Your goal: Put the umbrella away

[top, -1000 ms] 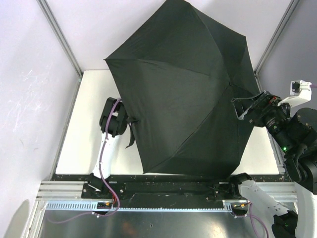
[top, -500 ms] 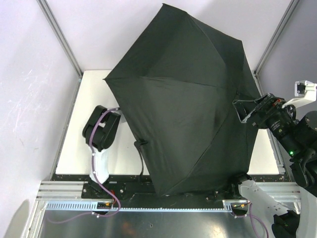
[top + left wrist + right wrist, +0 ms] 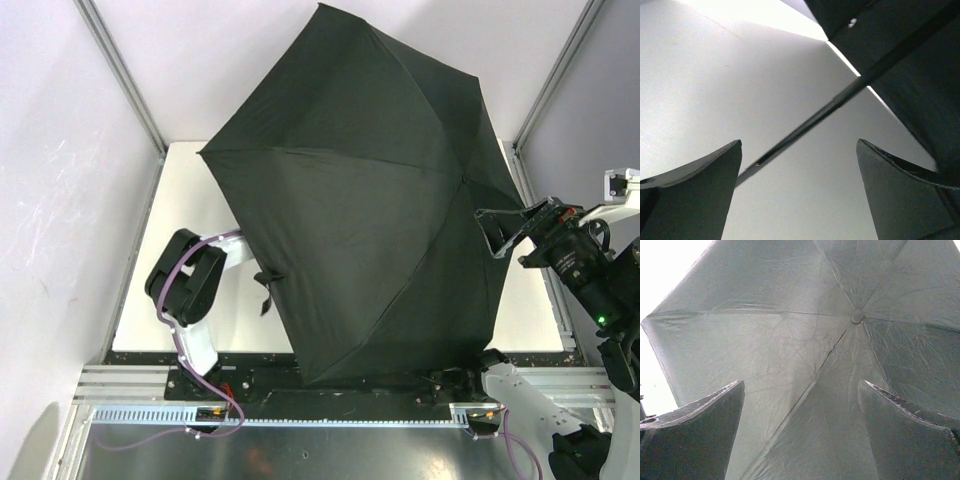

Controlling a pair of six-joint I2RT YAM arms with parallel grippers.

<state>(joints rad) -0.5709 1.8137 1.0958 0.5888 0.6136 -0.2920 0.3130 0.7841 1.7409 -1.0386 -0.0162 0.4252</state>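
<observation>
From above, the all-black folding umbrella (image 3: 370, 190), its matte canopy fully spread, is seen tilted over the white table (image 3: 185, 190), most of which is covered. The right gripper (image 3: 497, 232) is held at the canopy's right edge. The left arm (image 3: 185, 290) is bent beside the left edge, near a dangling black strap (image 3: 265, 292).

In the left wrist view, the left gripper (image 3: 799, 142) is shown wide open with nothing gripped, and a thin dark umbrella rod (image 3: 840, 97) is seen crossing beyond its fingers.

In the right wrist view, the right gripper's fingers are spread wide and empty, faced by the canopy's outer panels and round centre cap (image 3: 857, 316).
</observation>
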